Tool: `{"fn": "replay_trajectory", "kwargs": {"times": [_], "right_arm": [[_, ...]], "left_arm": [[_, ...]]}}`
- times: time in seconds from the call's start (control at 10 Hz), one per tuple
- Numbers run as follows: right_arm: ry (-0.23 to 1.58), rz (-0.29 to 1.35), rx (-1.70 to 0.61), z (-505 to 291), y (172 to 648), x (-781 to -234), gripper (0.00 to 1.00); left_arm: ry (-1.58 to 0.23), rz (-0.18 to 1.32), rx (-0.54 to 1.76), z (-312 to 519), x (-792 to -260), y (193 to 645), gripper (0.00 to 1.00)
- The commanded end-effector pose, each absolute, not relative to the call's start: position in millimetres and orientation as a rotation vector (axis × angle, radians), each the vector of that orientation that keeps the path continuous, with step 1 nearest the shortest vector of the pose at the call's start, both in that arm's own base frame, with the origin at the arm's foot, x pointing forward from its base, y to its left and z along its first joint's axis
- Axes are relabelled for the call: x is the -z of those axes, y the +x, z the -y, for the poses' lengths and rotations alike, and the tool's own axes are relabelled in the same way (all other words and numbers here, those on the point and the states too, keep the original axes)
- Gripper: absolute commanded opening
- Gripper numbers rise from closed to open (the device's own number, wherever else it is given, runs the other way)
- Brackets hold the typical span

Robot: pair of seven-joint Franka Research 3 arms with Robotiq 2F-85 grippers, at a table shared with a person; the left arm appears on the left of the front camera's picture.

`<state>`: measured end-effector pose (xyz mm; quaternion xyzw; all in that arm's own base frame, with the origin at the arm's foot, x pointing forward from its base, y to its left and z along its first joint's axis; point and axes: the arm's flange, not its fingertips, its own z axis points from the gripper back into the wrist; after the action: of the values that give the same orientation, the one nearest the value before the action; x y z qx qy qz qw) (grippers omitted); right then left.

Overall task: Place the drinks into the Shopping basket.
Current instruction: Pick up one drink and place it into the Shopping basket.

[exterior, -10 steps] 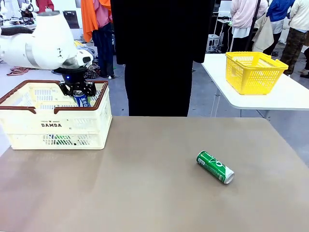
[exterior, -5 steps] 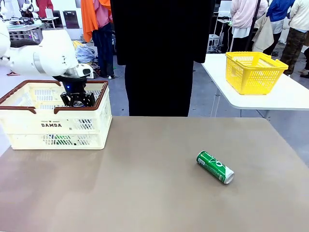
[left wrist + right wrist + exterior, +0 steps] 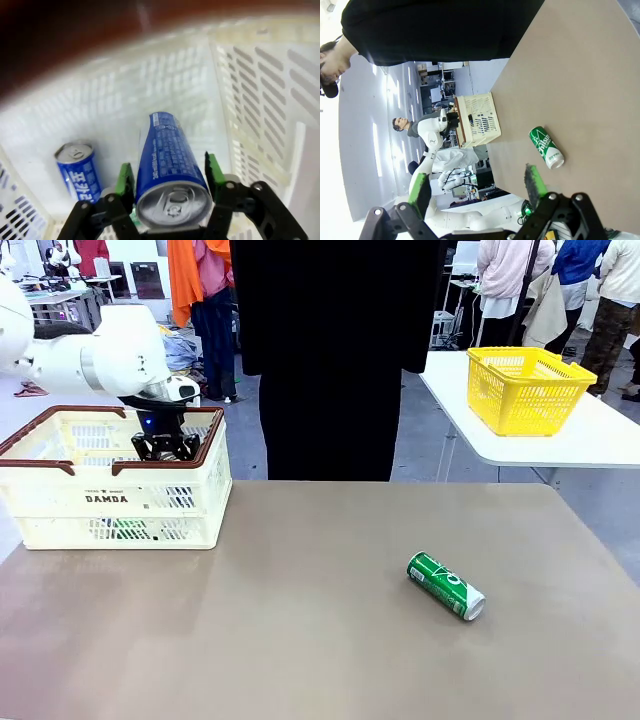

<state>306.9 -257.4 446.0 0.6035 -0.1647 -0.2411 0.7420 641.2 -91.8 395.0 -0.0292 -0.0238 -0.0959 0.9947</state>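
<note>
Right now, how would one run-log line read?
left gripper: inside cream slotted plastic basket, blue metal can between pads | right gripper: open | green metal can: on table

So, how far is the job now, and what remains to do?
Done: one blue can and one green can are in the Shopping basket. In hand: a second blue can sits between the pads of the left tool inside the basket; gripped or released, I cannot tell. Left: another green can lies on its side on the table; the right tool is open and empty.
</note>
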Motion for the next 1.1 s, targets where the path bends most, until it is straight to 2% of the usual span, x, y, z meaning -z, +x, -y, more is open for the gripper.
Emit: {"fn": "replay_trajectory", "kwargs": {"times": [0.0,0.4,0.5,0.8,1.0], "right_arm": [[1.322,0.369,0.524,256,306,-447,1.00],[1.322,0.369,0.524,256,306,-447,1.00],[1.322,0.369,0.524,256,306,-447,1.00],[1.322,0.369,0.524,256,306,-447,1.00],[1.322,0.369,0.524,256,306,-447,1.00]], "left_arm": [[-0.047,0.060,0.172,88,-404,644,1.00],[-0.038,0.084,0.165,86,-412,640,1.00],[-0.050,0.114,0.163,81,-428,632,1.00],[-0.193,0.215,0.154,56,-527,586,1.00],[-0.401,0.247,0.151,25,-603,549,1.00]]}}
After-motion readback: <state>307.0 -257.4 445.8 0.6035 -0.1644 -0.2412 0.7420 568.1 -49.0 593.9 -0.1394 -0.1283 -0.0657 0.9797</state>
